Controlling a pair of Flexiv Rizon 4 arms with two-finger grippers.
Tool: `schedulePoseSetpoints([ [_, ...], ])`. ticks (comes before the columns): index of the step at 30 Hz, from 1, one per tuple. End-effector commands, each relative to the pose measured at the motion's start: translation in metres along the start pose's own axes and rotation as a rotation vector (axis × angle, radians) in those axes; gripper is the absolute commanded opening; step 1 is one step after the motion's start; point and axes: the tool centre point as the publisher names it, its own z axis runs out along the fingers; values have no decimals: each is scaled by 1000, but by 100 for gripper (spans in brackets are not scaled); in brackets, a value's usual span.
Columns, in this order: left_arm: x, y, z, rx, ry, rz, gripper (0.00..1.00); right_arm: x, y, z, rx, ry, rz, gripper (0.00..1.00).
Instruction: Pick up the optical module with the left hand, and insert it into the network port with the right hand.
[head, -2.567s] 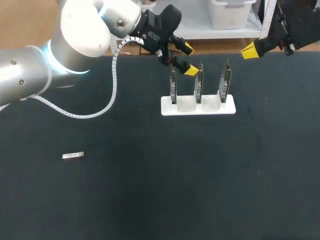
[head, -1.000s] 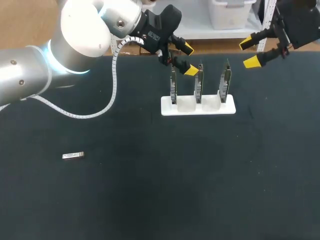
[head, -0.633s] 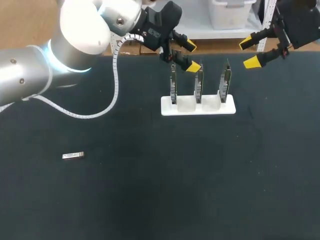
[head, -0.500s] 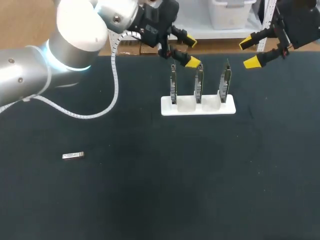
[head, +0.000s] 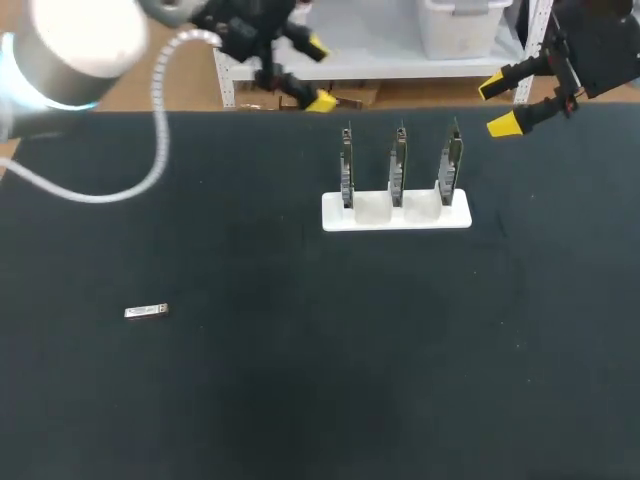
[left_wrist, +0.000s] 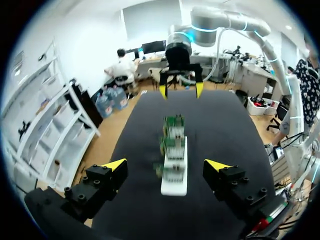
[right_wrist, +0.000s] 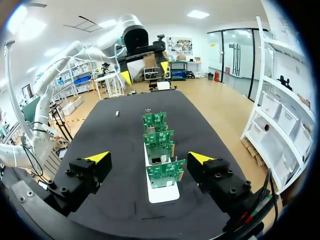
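Optical module (head: 146, 312) lies flat at lower left on the surface (head: 300, 380), free to grab, left claw (head: 318, 73) released and empty top left of centre, right claw (head: 497, 106) released upper right near the port boards (head: 396, 160), likely staged for inserting

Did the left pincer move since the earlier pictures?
Yes. The left pincer was at the rack's leftmost board; it has drawn away to the left and farther back.

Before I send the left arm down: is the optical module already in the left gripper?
No, the optical module lies alone on the table, well away from the open, empty left gripper.
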Motion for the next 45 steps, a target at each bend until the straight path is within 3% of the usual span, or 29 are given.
schedulePoseSetpoints([
  [1,34,-37,-71,-109,53,-6,100,0,1,0,4,0,-1,100],
  [5,63,-53,-93,-103,118,-21,100,0,1,0,4,0,-1,100],
  [8,77,-61,-99,-40,93,11,100,0,1,0,4,0,-1,100],
  [10,78,-64,-96,2,62,44,100,0,1,0,4,0,-1,100],
  [24,78,-64,-96,2,62,44,100,0,1,0,4,0,-1,100],
  [25,71,-67,-85,-22,118,112,100,0,1,0,4,0,-1,100],
  [26,69,-69,-78,-6,153,97,100,0,1,0,4,0,-1,100],
  [27,70,-71,-74,25,134,90,100,0,1,0,4,0,-1,100],
  [30,89,-82,-72,7,210,95,100,0,1,0,4,0,-1,100],
  [35,136,-101,-82,-3,317,32,100,0,1,0,4,0,-1,100],
  [40,173,-123,-103,13,347,-76,100,0,1,0,4,0,-1,100],
  [45,196,-141,-121,-11,411,-85,100,0,1,0,4,0,-1,100],
])
